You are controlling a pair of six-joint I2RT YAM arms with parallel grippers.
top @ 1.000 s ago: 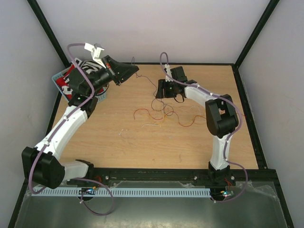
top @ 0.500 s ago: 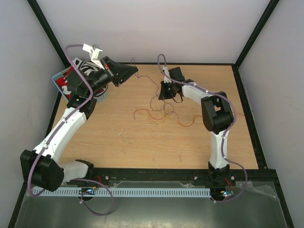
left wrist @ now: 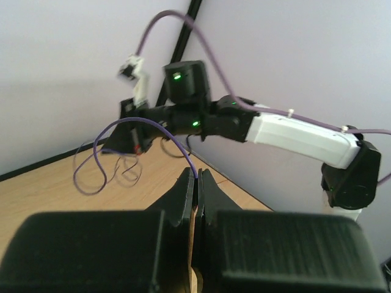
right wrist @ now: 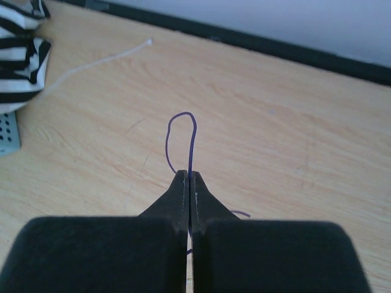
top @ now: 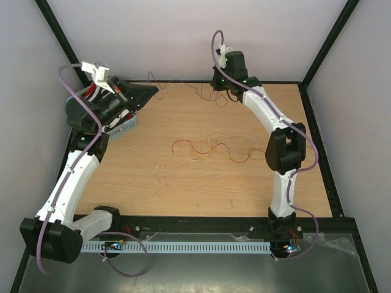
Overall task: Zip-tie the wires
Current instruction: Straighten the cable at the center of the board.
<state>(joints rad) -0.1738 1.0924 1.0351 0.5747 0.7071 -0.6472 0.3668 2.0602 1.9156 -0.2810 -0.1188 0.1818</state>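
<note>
Step in hand, as I am reading it: separating the dark strand from the other wires, with no tying begun.

- I am keeping the left fingers [left wrist: 195, 178] pressed fully together on a dark strand [left wrist: 144, 124] of the wires. The right fingers [right wrist: 188, 180] are pinched flat on it too, with a small loop standing above their tips.
- From above, the left fingers are hanging near 11 o'clock over the desk [top: 153, 195] and the right near 12 o'clock. The strand is sagging between them.
- The red and orange wires [top: 208, 148] are lying loose at the desk's centre, apart from the dark strand.
- The zip tie [right wrist: 104, 59] is lying flat and untouched toward 11 o'clock in the right wrist view, near a black-and-white striped item [right wrist: 18, 36].

Next move, I am judging: stretch the dark strand out and lay it along the back of the desk, apart from the red ones.

Materials:
- The strands are hair-thin, springy and kinked.
- The tie is pale and stiff-looking, with a small head at one end.
- The desk is light wood grain.
- The fingers are matte black.
</note>
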